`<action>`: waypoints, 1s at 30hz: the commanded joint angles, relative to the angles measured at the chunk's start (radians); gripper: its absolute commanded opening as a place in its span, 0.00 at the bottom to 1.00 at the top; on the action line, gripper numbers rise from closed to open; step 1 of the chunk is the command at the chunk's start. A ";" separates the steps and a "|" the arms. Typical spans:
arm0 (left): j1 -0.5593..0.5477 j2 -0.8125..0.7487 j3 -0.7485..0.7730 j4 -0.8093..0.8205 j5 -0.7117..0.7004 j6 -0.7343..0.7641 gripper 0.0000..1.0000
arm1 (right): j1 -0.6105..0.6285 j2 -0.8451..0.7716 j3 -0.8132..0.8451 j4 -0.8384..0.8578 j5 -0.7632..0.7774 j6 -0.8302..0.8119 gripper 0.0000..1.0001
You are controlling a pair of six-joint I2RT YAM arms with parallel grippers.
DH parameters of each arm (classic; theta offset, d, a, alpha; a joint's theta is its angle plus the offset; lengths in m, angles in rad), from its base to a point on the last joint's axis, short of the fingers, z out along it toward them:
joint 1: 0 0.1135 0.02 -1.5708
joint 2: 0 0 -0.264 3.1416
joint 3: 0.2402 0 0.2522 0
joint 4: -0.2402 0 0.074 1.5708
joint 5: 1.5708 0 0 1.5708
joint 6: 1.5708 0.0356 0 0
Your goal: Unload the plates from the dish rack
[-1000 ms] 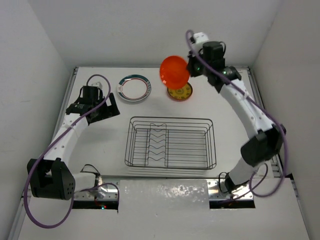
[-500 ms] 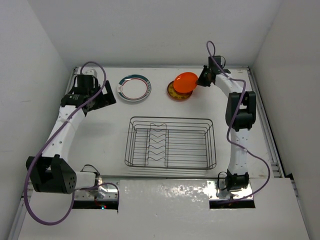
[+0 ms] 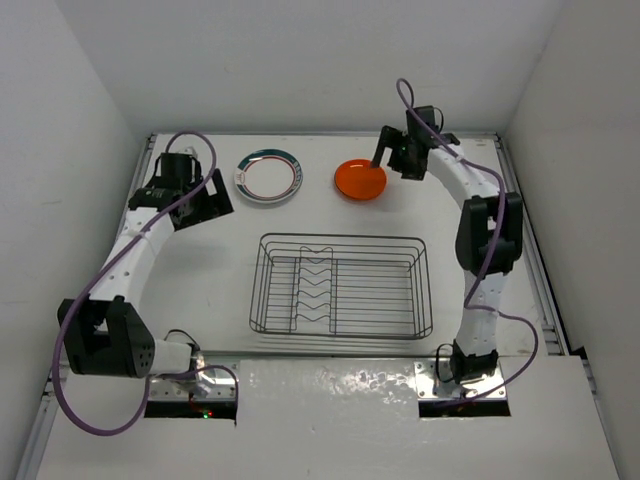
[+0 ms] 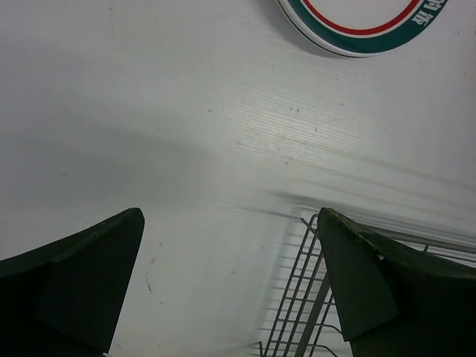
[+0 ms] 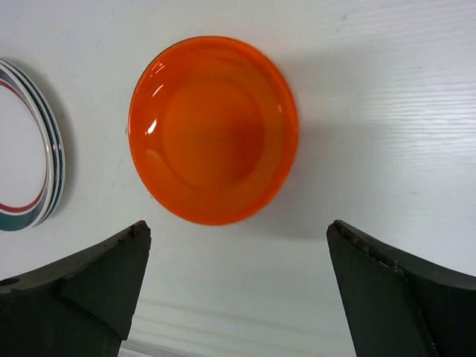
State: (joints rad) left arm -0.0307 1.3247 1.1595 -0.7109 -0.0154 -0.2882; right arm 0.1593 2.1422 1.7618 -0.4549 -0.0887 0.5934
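Observation:
An orange plate (image 3: 360,180) lies flat on the table at the back, right of centre. My right gripper (image 3: 384,160) hangs just beside it, open and holding nothing. In the right wrist view the orange plate (image 5: 213,130) sits beyond the gripper (image 5: 238,224), apart from both fingers. A white plate with a teal ring (image 3: 267,177) lies to its left, and shows in both wrist views (image 4: 364,26) (image 5: 26,149). The dish rack (image 3: 340,237) stands mid-table with no plate in it. My left gripper (image 3: 218,203) is open over bare table, left of the rack corner (image 4: 308,326).
White walls close in the table on three sides. The arm bases and a metal mounting strip (image 3: 330,385) run along the near edge. Purple cables loop off both arms.
The right gripper lowered the orange plate onto a yellowish plate at the back, opened and let go. The left arm shifted slightly near the back left corner.

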 commanded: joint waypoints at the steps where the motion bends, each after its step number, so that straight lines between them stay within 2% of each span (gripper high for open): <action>1: 0.015 0.021 0.052 0.024 -0.046 -0.026 1.00 | -0.003 -0.135 0.082 -0.147 0.148 -0.089 0.99; 3: 0.015 0.036 0.104 -0.004 -0.113 -0.035 1.00 | 0.002 -0.246 0.062 -0.180 0.181 -0.151 0.99; 10: 0.020 -0.002 0.249 -0.048 -0.290 -0.031 1.00 | 0.006 -0.643 -0.195 -0.346 0.315 -0.308 0.99; 16: 0.022 -0.125 0.212 -0.002 -0.411 -0.017 1.00 | 0.005 -0.980 -0.393 -0.429 0.441 -0.366 0.99; 19: 0.022 -0.218 0.116 0.037 -0.437 -0.023 1.00 | 0.011 -1.109 -0.461 -0.482 0.469 -0.351 0.99; 21: 0.020 -0.292 0.069 0.033 -0.452 -0.038 1.00 | 0.011 -1.162 -0.508 -0.513 0.484 -0.348 0.99; 25: 0.002 -0.341 -0.045 0.005 -0.475 -0.046 1.00 | 0.014 -1.249 -0.548 -0.551 0.509 -0.366 0.99; 30: -0.008 -0.371 -0.073 -0.012 -0.475 -0.054 1.00 | 0.020 -1.275 -0.584 -0.561 0.518 -0.369 0.99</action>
State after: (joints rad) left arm -0.0280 0.9737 1.0855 -0.7311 -0.4698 -0.3275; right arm 0.1703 0.8631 1.2003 -1.0111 0.3958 0.2382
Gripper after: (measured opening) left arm 0.999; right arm 0.985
